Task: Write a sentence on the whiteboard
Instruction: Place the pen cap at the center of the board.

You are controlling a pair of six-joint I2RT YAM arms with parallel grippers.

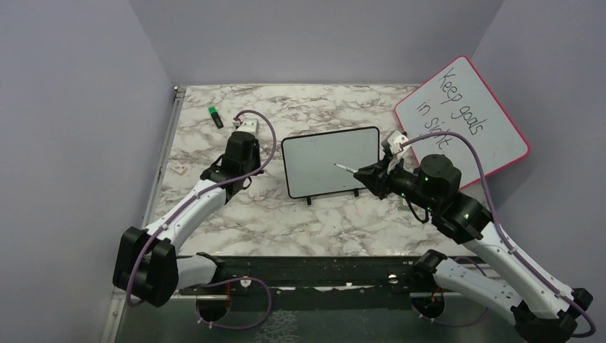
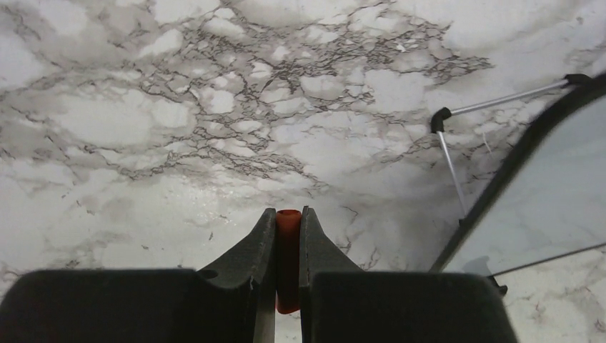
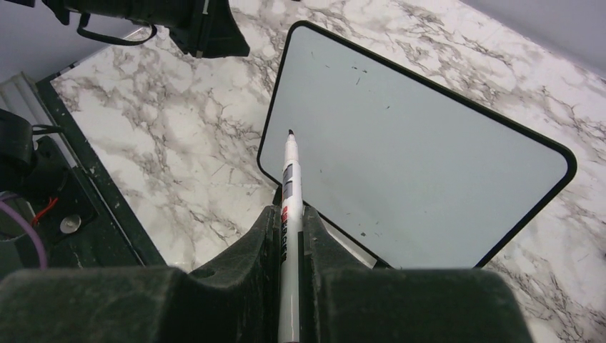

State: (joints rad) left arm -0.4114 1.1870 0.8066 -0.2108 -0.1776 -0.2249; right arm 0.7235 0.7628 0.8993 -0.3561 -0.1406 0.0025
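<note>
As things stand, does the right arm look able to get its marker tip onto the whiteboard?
Probably yes. The right gripper is shut on the marker, whose bare tip points at the blank whiteboard face, with nothing between them; the left gripper, holding the cap, sits aside.

Lavender walls [image 1: 71,107] enclose a marble-patterned table [image 1: 321,221].

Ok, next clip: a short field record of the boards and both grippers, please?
task board: small white black-framed whiteboard, propped on marble table, no writing yet
right gripper: shut on white marker pen, tip aimed at whiteboard, contact unclear
left gripper: shut on short red cylinder, left of whiteboard
other board: larger pink-framed board with black handwriting, back right
</note>
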